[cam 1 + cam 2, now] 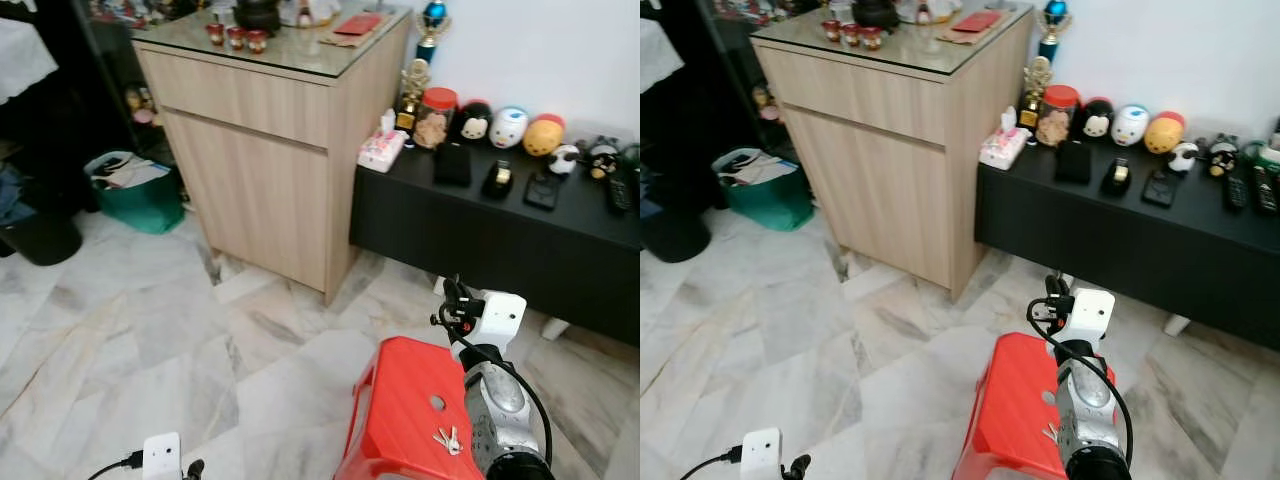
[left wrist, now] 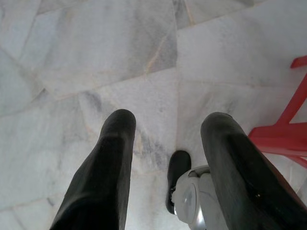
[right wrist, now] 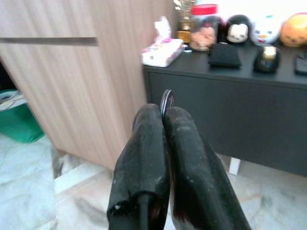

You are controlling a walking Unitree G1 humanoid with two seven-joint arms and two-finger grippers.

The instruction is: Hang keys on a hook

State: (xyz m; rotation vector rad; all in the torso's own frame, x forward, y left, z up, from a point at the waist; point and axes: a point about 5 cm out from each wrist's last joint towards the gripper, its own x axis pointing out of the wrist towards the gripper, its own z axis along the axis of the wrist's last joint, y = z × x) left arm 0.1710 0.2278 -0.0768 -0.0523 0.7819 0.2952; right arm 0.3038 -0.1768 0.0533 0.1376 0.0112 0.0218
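Right gripper (image 3: 163, 115) fingers pinched on a key ring (image 3: 166, 99). Left gripper (image 2: 168, 143) spread, empty. More keys (image 1: 448, 439) on red stool (image 1: 400, 400); hanging not yet done.

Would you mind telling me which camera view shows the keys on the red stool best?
The left eye view: the keys lie in plain sight on the red stool, beside the right arm. In the right eye view that arm covers most of them, leaving a sliver. The left wrist view catches just the stool's edge.
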